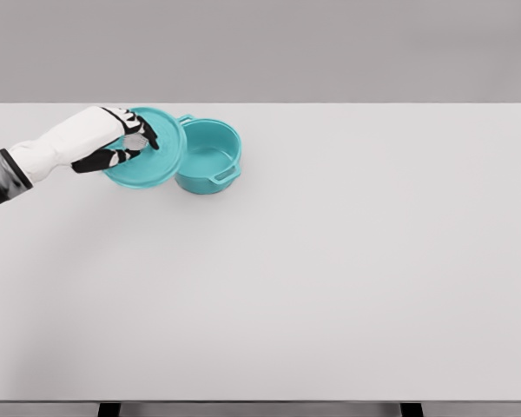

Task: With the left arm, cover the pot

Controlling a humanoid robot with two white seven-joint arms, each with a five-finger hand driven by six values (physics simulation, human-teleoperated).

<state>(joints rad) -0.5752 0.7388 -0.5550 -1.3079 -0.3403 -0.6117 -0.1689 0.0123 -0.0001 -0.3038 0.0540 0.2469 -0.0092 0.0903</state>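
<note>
One teal pot (209, 156), one teal lid (154, 155): the left hand (126, 139), fingers curled, grips the lid tilted against the pot's rim.

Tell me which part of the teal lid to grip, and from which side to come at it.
Grip the knob at the centre of the lid, coming from above and from the left. The lid is a flat disc, so its knob is the one raised hold, and the pot blocks its right edge. The left hand is already on that spot.
</note>
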